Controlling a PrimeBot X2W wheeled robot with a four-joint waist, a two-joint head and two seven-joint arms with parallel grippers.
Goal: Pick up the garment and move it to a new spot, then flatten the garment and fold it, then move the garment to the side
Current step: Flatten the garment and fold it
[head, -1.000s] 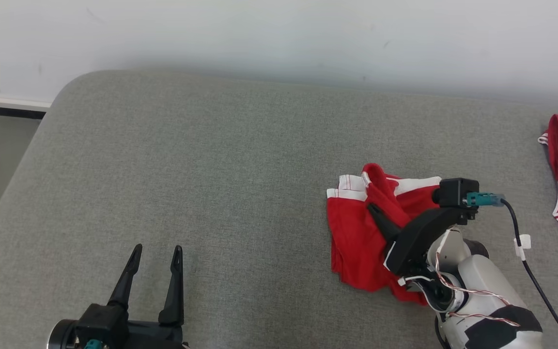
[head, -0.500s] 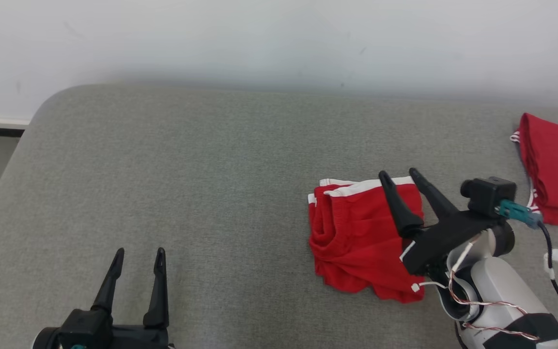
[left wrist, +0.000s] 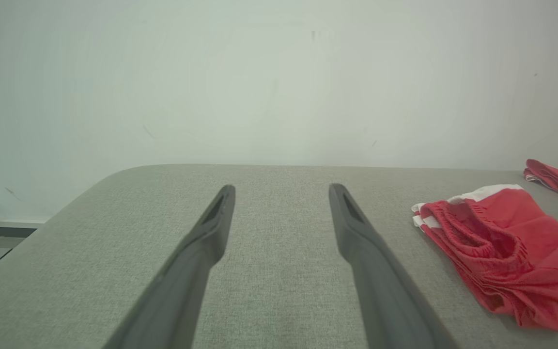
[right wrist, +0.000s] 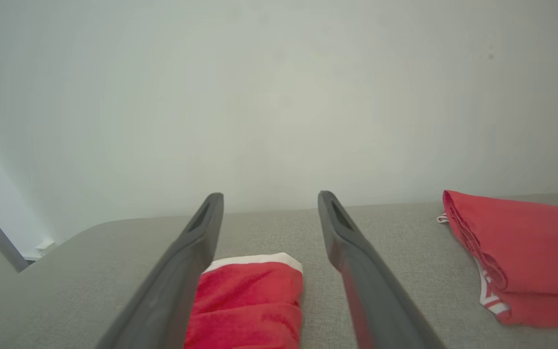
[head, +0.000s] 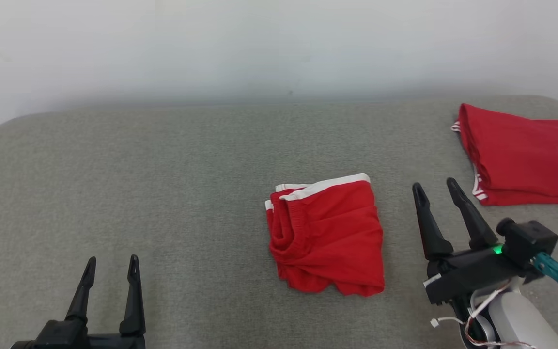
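The folded red shorts (head: 327,232) are lying on the grey upholstery (head: 187,194) just left of the right gripper (head: 434,184), which is hovering spread and empty, while the left gripper (head: 112,259) is gaping well apart from them.

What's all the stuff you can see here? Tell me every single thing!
folded garment: one, red with a white band, middle of the padded surface
other garment: one, red with white trim, folded, far right of the surface
padded surface: one, grey, under both garments
wall: one, white, behind the surface
left gripper: one, black, lower left, open, holding nothing
right gripper: one, black, right of the folded garment, open, holding nothing
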